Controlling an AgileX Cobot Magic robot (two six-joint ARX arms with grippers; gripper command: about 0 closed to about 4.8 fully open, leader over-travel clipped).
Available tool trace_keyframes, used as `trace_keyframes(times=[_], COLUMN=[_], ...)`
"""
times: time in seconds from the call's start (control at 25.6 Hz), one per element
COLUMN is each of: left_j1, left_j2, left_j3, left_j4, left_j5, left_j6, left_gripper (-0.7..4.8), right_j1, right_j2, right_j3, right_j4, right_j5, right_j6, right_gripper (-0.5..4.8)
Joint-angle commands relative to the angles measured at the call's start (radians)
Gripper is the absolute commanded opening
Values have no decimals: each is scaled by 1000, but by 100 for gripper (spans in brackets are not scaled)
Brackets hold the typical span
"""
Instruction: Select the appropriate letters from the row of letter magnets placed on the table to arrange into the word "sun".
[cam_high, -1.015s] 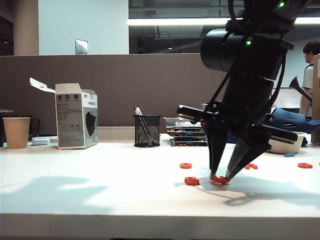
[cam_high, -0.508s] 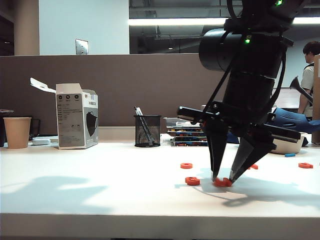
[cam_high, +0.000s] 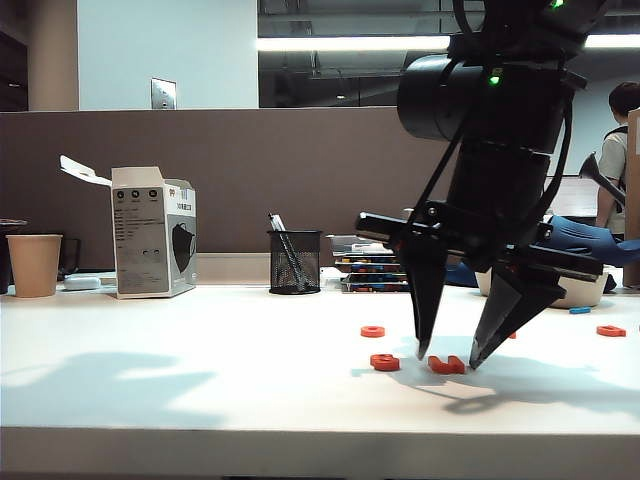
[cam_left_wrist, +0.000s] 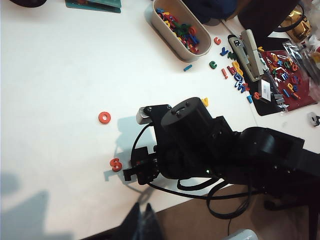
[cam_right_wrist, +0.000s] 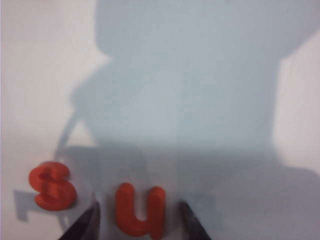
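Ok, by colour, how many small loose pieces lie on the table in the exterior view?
Orange-red letters: 5 (S, U, three farther back)
Blue piece: 1
Total: 6
Right pincer open astride the U; left pincer high above the table.

Orange-red S (cam_right_wrist: 51, 185) and U (cam_right_wrist: 140, 210) flat on white table (cam_right_wrist: 30, 75), side by side.
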Motion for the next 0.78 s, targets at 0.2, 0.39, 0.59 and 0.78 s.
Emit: trace_keyframes(times=[0.2, 0.39, 0.59, 0.78], left_j1=[1, 1, 1, 1], left_j2=[-3, -3, -2, -2], left_j3=[2, 2, 2, 2], left_j4=[2, 3, 3, 3], left_j5=[-2, -2, -3, -3], left_j6=[5, 5, 5, 5], left_gripper=[-5, -5, -5, -5], right_j1=[-2, -2, -4, -56], right_j2=[21, 21, 21, 21], right_j3=[36, 147, 240, 288], right_j4=[-69, -124, -152, -197], right_j5=[-5, -4, 30, 166], right_j6=[-31, -74, -105, -170], right_gripper=[212, 214, 214, 213])
